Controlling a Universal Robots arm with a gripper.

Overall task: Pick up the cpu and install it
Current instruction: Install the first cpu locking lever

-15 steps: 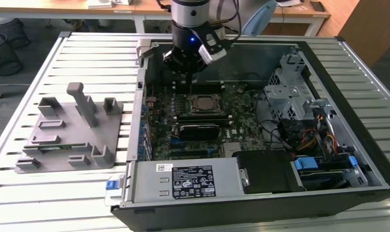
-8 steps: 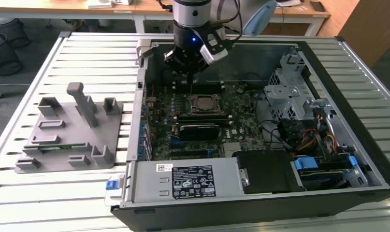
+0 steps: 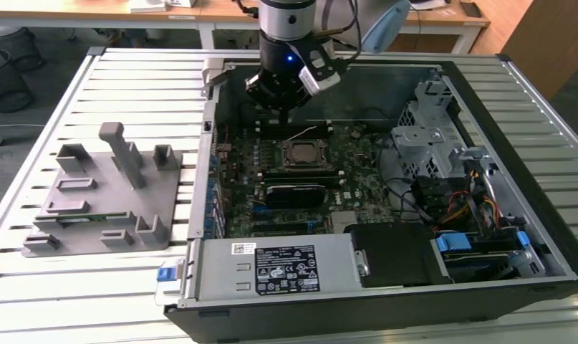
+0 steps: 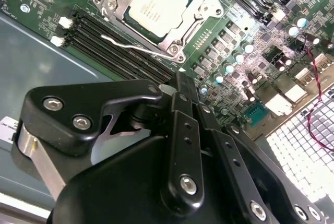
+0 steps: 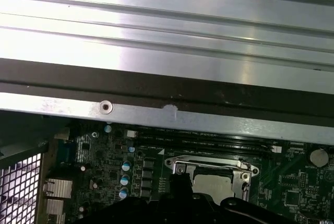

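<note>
cpu (image 4: 155, 6): already seated in socket, lever unlatched (frame open)
pincer (image 3: 281, 107): at socket's 12 o'clock, empty, fingers pressed together

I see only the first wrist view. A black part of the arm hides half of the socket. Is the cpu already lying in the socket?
Observer: Yes. In the second wrist view the cpu lies flat in the socket, silver plate up.
Operator: Where is the gripper relative to it?
Observer: In the exterior view the gripper hangs above the motherboard, just beyond the cpu.
Operator: Is the grey fixture near?
Observer: No, the grey fixture stands on the table, at the exterior view's left.
</note>
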